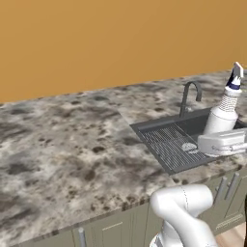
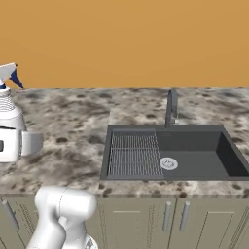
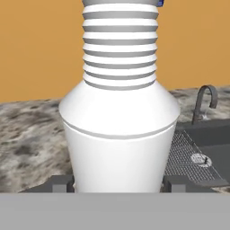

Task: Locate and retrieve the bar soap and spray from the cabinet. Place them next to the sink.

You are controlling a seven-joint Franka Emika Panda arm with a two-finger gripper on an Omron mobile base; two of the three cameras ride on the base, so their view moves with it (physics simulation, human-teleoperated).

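Observation:
The spray [image 1: 223,112] is a white ribbed bottle with a blue-grey trigger head, held upright above the counter. My gripper [image 1: 220,140] is shut on its lower body. From the right base it shows as the spray [image 2: 7,110] in my gripper [image 2: 8,141], left of the sink [image 2: 194,146]. In the hand view the spray [image 3: 119,134] stands between my fingertips [image 3: 60,184]. The dark grey sink [image 1: 166,144] has a ribbed drainboard and a curved faucet [image 1: 189,95]. The bar soap and the cabinet are out of view.
A speckled granite counter [image 1: 72,144] runs left of the sink under an orange wall; it also shows as the counter [image 2: 73,121]. Grey-green base cabinets [image 2: 165,219] with short handles sit under the counter's front edge. The faucet [image 2: 171,107] rises behind the basin.

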